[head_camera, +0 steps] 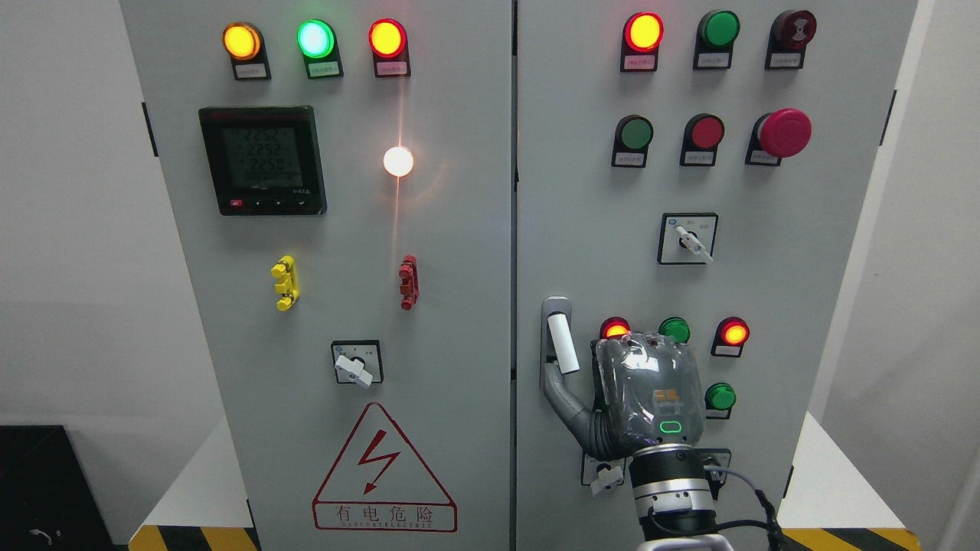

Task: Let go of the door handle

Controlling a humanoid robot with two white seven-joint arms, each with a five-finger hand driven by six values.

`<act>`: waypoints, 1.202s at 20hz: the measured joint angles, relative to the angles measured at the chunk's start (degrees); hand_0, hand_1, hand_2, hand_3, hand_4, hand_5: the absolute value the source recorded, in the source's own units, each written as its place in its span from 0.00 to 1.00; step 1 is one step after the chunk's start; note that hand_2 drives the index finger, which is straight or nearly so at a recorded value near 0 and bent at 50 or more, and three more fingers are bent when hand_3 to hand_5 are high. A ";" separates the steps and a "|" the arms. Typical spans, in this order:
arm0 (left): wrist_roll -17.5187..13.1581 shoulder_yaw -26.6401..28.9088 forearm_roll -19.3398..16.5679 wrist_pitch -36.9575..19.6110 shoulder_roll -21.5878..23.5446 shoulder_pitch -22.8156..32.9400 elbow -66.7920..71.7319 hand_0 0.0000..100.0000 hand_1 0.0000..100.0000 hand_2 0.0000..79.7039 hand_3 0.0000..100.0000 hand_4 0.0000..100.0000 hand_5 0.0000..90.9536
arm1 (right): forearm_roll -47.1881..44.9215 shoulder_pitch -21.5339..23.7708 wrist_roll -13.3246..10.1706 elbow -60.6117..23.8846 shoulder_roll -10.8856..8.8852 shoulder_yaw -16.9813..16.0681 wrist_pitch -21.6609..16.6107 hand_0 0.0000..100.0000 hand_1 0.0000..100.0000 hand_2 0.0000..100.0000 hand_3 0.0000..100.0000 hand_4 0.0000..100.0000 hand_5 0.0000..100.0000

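Door handle (561, 343), a white bar in a grey recessed plate, sits tilted near the left edge of the right-hand door (766, 252) of the grey metal cabinet (459, 229), just left of my right hand (639, 394). My thumb (565, 402) reaches up beneath the handle's lower end; whether it touches, I cannot tell. My other fingers point toward the panel, hidden behind the back of my hand, so I cannot tell how they are set. My hand is grey under a glossy clear cover, and hides part of a red lamp (615, 327) and a green button (674, 329).
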 measured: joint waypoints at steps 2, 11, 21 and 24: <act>0.00 0.00 0.00 0.00 0.00 0.00 0.00 0.12 0.56 0.00 0.00 0.00 0.00 | 0.00 0.04 -0.03 -0.02 0.00 0.00 0.19 0.48 0.22 0.96 1.00 0.95 0.92; 0.00 0.00 0.00 0.00 0.00 0.00 0.00 0.12 0.56 0.00 0.00 0.00 0.00 | 0.00 0.10 -0.10 -0.08 0.01 -0.01 0.63 0.49 0.22 0.96 1.00 0.95 0.92; 0.00 0.00 0.00 0.00 0.00 0.00 0.00 0.12 0.56 0.00 0.00 0.00 0.00 | 0.00 0.38 -0.29 -0.20 0.02 -0.04 0.76 0.50 0.23 0.95 1.00 0.95 0.92; 0.00 0.00 0.00 0.00 0.00 0.00 0.00 0.12 0.56 0.00 0.00 0.00 0.00 | 0.00 0.40 -0.29 -0.23 0.02 -0.04 0.77 0.50 0.24 0.95 1.00 0.95 0.92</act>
